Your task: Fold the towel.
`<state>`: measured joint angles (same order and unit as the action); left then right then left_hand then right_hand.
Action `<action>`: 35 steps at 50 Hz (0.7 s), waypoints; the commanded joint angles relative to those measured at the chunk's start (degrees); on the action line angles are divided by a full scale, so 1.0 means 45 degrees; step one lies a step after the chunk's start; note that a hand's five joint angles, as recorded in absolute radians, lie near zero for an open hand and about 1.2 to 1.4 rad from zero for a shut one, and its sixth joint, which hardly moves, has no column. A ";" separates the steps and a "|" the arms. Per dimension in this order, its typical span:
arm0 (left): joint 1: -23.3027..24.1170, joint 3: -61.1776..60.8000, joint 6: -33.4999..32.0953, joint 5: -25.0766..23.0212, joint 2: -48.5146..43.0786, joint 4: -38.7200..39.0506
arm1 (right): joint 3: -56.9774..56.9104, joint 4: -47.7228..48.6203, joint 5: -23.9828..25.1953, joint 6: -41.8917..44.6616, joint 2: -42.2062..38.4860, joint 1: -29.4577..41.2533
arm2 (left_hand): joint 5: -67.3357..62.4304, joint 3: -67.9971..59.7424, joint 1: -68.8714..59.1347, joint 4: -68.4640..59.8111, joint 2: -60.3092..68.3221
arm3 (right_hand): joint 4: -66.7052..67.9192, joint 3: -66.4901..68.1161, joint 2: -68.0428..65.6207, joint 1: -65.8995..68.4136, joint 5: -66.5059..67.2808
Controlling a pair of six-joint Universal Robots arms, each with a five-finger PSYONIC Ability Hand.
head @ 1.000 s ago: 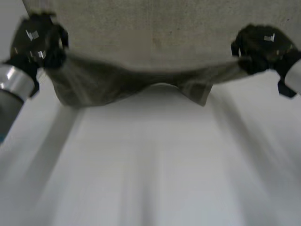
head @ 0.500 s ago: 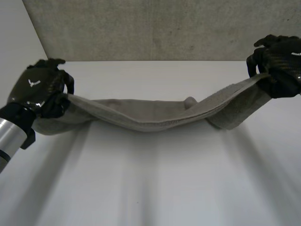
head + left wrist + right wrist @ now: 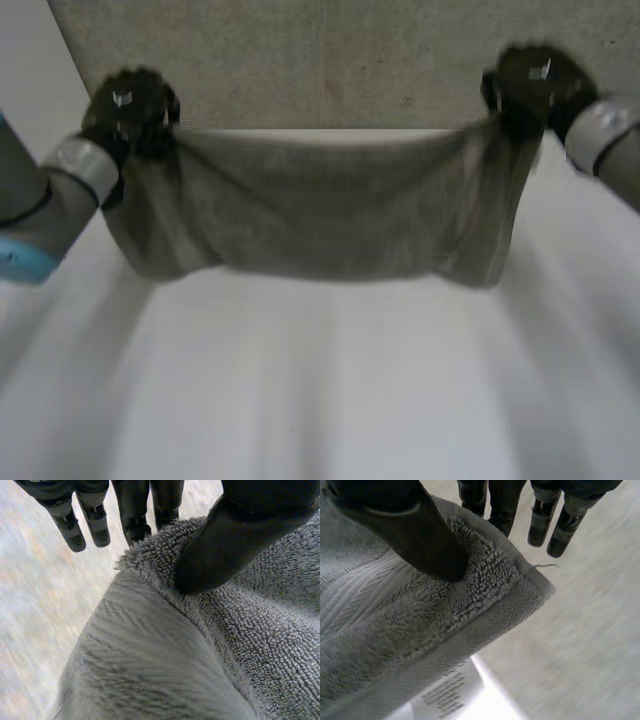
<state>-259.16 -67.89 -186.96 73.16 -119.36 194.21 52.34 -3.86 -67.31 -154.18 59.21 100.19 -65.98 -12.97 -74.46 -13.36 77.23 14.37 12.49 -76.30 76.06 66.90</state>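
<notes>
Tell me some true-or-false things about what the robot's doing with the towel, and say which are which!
1. The towel hangs between the left hand and the right hand. True.
2. The towel lies flat and spread out. False: it hangs, held up over the table.
3. The left hand's thumb presses on a towel corner. True.
4. The right hand is open, touching nothing. False: it pinches the other top corner.
5. The towel is bright red. False: it is grey.
</notes>
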 commanded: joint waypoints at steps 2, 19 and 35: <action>0.0484 0.2371 0.0760 0.0694 0.1988 0.2243 | -0.2178 0.2299 -0.0727 -0.3503 0.1352 0.0022 | -0.0892 0.0661 -0.1231 0.0747 0.0616 | -0.0970 -0.0554 -0.0822 0.0876 0.0689; -0.0320 -0.3957 0.0628 -0.1142 0.3849 0.2117 | 0.5198 0.2538 0.1518 -0.3336 0.3539 -0.1324 | -0.0892 0.0661 -0.1231 0.0747 0.0616 | -0.0970 -0.0554 -0.0822 0.0876 0.0689; -0.1140 -1.0891 0.0706 -0.2958 0.8556 0.2996 | 1.1061 0.2460 0.4332 -0.2125 0.8029 -0.3549 | -0.0892 0.0661 -0.1231 0.0747 0.0616 | -0.0970 -0.0554 -0.0822 0.0876 0.0689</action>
<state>-263.00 -109.78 -184.29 61.21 -89.25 208.55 95.47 8.00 -50.11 -164.67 86.94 88.74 -66.25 -12.97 -74.51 -13.36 77.23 14.37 12.49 -76.30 76.12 67.02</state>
